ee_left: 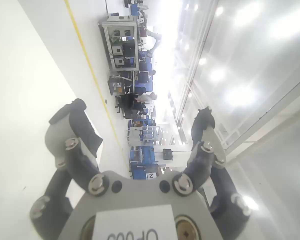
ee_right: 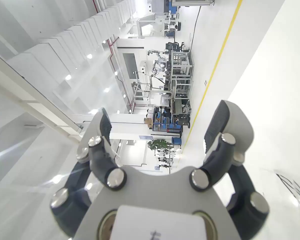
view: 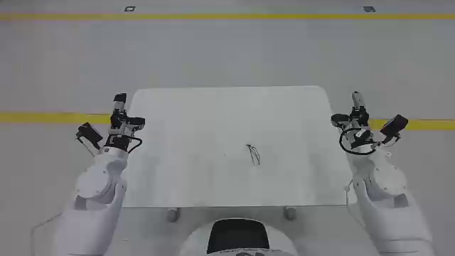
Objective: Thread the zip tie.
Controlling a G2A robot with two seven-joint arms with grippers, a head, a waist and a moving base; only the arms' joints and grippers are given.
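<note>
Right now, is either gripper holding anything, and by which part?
Nothing held. The left gripper and right gripper are both open and empty; the zip tie lies loose on the table.

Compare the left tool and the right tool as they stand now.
The left tool hangs just off the left edge of the table; the right tool hangs off its right edge, farther out. The zip tie lies nearer the right tool than the left tool. Both are open and empty.

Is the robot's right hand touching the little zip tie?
Apart. The top view shows the zip tie lying on the table, with a wide bare stretch between it and the open right gripper.
</note>
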